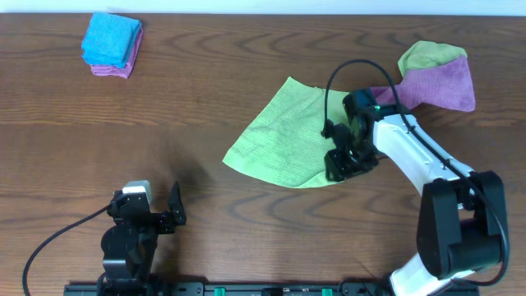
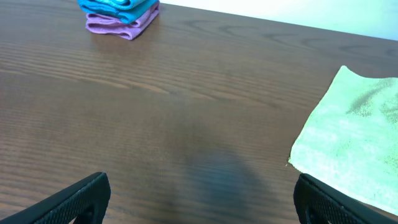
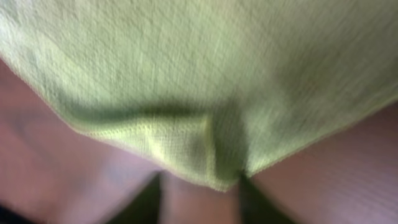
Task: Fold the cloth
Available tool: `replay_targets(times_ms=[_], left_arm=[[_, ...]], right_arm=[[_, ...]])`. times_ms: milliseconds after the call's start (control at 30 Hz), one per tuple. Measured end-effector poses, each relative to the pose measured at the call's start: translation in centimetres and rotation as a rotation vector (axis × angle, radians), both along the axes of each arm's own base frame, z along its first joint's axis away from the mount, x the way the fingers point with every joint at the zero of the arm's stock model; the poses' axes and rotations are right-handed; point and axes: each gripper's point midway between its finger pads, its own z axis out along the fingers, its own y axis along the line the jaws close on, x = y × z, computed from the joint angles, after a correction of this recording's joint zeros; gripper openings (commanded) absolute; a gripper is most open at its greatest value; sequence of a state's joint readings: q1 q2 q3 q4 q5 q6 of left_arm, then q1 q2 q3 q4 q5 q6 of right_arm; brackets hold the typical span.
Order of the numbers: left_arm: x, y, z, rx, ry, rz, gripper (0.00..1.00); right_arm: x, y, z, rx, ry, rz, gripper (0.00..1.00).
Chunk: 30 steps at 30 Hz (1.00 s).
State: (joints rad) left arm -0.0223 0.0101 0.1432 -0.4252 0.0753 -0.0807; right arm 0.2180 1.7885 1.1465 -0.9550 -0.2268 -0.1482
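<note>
The cloth (image 1: 279,136) lies mostly flat, like a diamond, in the middle of the wooden table. Its edge also shows at the right of the left wrist view (image 2: 354,143). My right gripper (image 1: 345,160) is over the cloth's right-hand corner. In the blurred right wrist view the cloth (image 3: 186,74) fills the frame, and a creased corner of it sits between the nearly closed fingers (image 3: 202,193), raised off the table. My left gripper (image 1: 164,215) is open and empty near the front left, well away from the cloth; its fingers frame bare wood (image 2: 202,205). No white tag shows.
A folded blue cloth on a folded purple one (image 1: 113,45) sits at the back left and also shows in the left wrist view (image 2: 118,12). A yellower-green cloth (image 1: 427,56) and a purple cloth (image 1: 444,86) lie crumpled at the back right, behind the right arm.
</note>
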Motion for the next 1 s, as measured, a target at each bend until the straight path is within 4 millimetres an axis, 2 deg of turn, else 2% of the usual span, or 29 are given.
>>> replay_targets(times_ms=[167,333,367,400,433,533,600,733,800,900,933,1000], left_arm=[[0.0,0.0,0.0,0.0,0.0,0.0,0.95],[0.0,0.0,0.0,0.0,0.0,0.0,0.95],[0.0,0.0,0.0,0.002,0.0,0.001,0.95],[0.0,0.1,0.0,0.006,0.0,0.004,0.95],[0.0,0.2,0.0,0.007,0.001,0.008,0.95],[0.0,0.3,-0.1,0.01,0.004,0.014,0.95],[0.0,0.3,-0.1,0.011,0.005,0.017,0.95],[0.0,0.4,-0.1,0.013,0.004,0.02,0.95],[0.0,0.5,0.0,0.017,0.001,0.024,0.95],[0.1,0.7,0.2,0.021,-0.009,0.034,0.95],[0.1,0.7,0.2,0.022,-0.012,0.037,0.95],[0.2,0.8,0.4,0.021,-0.022,0.04,0.95]], right_arm=[[4.1,0.9,1.2,0.034,-0.14,-0.063,0.01],[9.0,2.0,4.3,0.081,-0.31,-0.086,0.01],[9.5,2.1,4.7,0.087,-0.329,-0.087,0.04],[9.8,2.2,5.0,0.091,-0.34,-0.09,0.26],[9.9,2.3,5.2,0.096,-0.339,-0.095,0.55],[9.9,2.6,6.4,0.113,-0.324,-0.106,0.84],[10.1,2.8,7.8,0.123,-0.323,-0.116,0.95],[10.2,2.7,11.4,0.137,-0.379,-0.127,0.99],[9.4,2.2,13.2,0.126,-0.406,-0.131,0.99],[7.6,1.4,17.1,0.126,-0.495,-0.137,0.98],[6.9,1.2,17.7,0.133,-0.518,-0.138,0.98],[4.8,1.1,17.7,0.139,-0.522,-0.132,0.98]])
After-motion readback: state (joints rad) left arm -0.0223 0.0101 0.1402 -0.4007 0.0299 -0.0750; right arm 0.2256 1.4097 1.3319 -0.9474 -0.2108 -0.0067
